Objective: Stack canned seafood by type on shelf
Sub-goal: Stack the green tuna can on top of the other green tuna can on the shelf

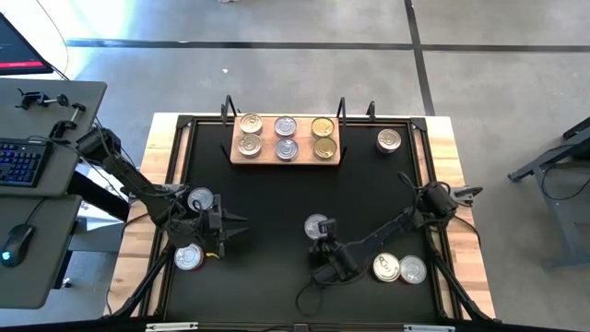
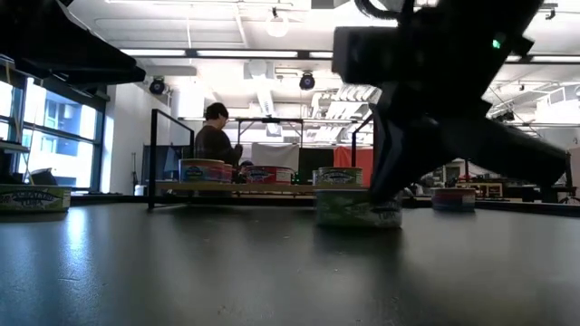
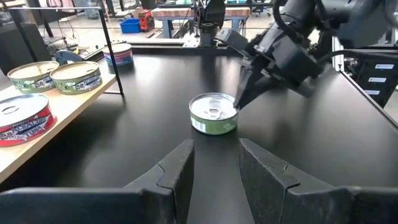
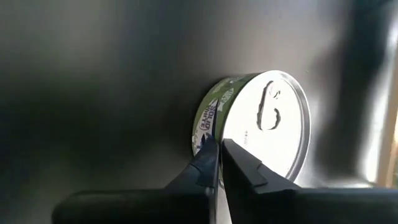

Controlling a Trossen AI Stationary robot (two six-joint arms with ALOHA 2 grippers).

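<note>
The shelf (image 1: 284, 159), a light wooden board at the mat's far edge, carries several tins (image 1: 286, 136) in two rows. A green-labelled tin (image 1: 316, 224) with a silver pull-tab lid stands on the black mat near the middle. My right gripper (image 4: 216, 144) is shut, its tips at this tin's near side. My left gripper (image 3: 214, 152) stands open at the left of the mat, pointing level toward that tin (image 3: 213, 114), with nothing between its fingers. Two tins (image 1: 200, 198) (image 1: 188, 256) sit beside the left arm. My right gripper has its shut fingertips (image 3: 241, 99) against the green tin's side wall just under the lid's rim (image 4: 208, 127), on the tin's near side. The fingers slant down from the table's near side. The tin stands flat on the mat, lid up.
One tin (image 1: 389, 140) stands on the mat right of the shelf, two more (image 1: 385, 267) (image 1: 412, 269) at the near right by the right arm. Black upright rods (image 1: 341, 109) rise behind the shelf. A person (image 2: 216, 136) shows in the room beyond.
</note>
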